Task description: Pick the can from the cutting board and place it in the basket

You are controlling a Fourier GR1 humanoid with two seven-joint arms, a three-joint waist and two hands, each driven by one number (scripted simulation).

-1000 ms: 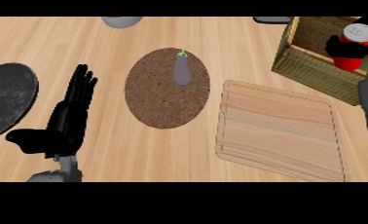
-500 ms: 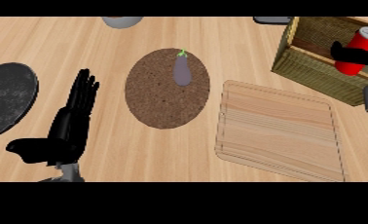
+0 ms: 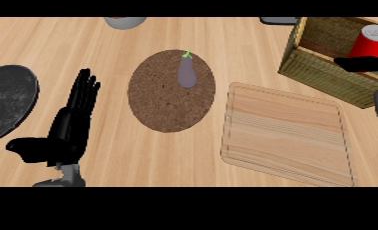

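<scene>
Since earlier, the can (image 3: 365, 42) has shifted right over the basket (image 3: 319, 71), the right hand (image 3: 357, 63) curled round it at the right edge. Left hand (image 3: 70, 121) rests open, fingers straight. Board (image 3: 288, 132) lies bare.

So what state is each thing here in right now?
Can: upright, over the basket, right hand on it.
Basket: open-topped.
Cutting board: bare.
Eggplant: lying on the round brown mat.
Left hand: open, resting.
Right hand: mostly hidden.
</scene>
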